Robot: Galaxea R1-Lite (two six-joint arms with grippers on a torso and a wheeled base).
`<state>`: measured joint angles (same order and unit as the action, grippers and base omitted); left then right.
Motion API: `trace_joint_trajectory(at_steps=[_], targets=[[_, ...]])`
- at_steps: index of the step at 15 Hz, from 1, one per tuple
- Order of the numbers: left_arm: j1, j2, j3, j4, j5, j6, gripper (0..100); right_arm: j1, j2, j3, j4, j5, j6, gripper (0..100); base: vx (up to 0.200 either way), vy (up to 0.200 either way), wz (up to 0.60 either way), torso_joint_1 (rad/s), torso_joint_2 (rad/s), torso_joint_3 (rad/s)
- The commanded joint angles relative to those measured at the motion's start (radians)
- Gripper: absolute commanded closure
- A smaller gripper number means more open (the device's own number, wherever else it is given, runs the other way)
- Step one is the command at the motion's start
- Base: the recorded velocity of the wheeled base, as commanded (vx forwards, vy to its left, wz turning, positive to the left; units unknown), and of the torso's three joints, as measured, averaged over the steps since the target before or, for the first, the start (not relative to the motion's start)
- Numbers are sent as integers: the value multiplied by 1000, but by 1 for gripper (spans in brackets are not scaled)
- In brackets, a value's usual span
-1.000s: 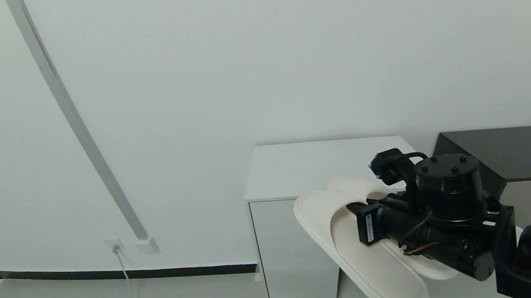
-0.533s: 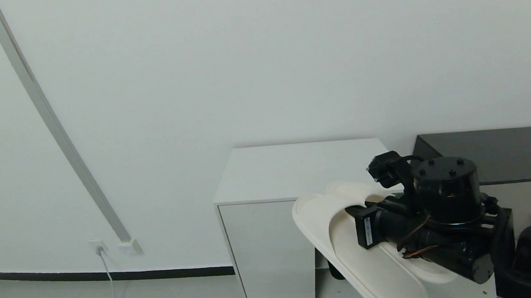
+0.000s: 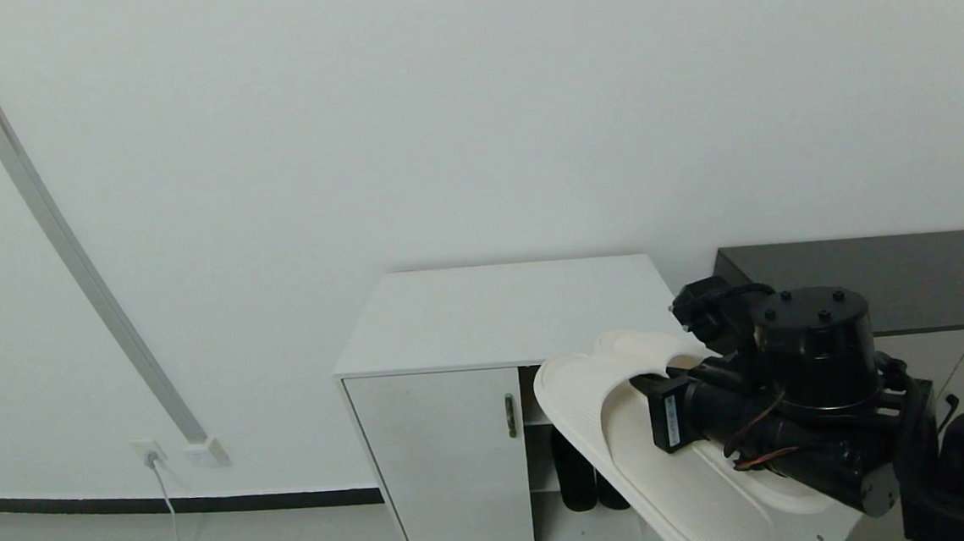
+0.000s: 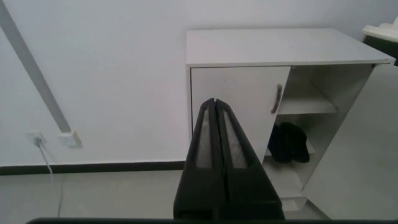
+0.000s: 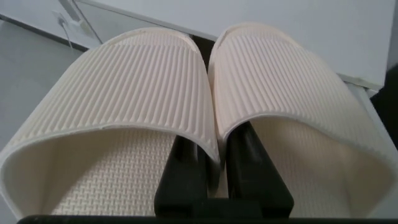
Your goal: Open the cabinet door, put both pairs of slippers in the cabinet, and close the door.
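My right claw (image 5: 214,167) is clamped on the cream slippers (image 3: 581,408). Its two black fingers (image 5: 186,171) reach in under the ribbed straps and pinch the pair's inner edges together, so the two slippers sit side by side, touching. My right arm lies almost level and points forward and to my left. The pair is tilted, with the toes raised beyond the claw and the heels lower and nearer to me. A small white label (image 3: 669,417) sits on my right wrist just behind the claw, and its print is too small to read.

Beyond the claw stands the white cabinet (image 3: 493,312). The toes of the held pair overlap its front edge in the head view, and I cannot tell whether they touch it. To the left of the claw is the cabinet's closed door (image 3: 444,460), with a slim metal handle (image 3: 510,414) at its inner edge. The cabinet's right half is open, below and beyond the claw. A dark pair of slippers (image 3: 577,476) stands on a lower shelf there, well apart from the cream pair.

My left claw (image 4: 215,106) is pressed closed with nothing between its fingers. It points toward the cabinet front, well short of it.

Far to the left of both claws, a wall socket (image 3: 149,452) holds a plugged-in cable, beside a grey strip (image 3: 64,240) slanting up the wall
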<state>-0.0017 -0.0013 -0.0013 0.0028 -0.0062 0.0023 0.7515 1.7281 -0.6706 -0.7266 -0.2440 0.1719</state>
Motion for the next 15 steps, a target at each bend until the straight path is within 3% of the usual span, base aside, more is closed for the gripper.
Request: trace_joint_trajectory(at_steps=[1, 15], targets=[[0, 1, 0, -1, 0, -1, 100, 0, -1, 2, -1, 0, 0, 100, 0, 0, 0, 0, 0, 0], [0, 1, 0, 0, -1, -1, 100, -21, 15, 40, -8, -18, -15, 100, 0, 0, 0, 0, 0, 0]])
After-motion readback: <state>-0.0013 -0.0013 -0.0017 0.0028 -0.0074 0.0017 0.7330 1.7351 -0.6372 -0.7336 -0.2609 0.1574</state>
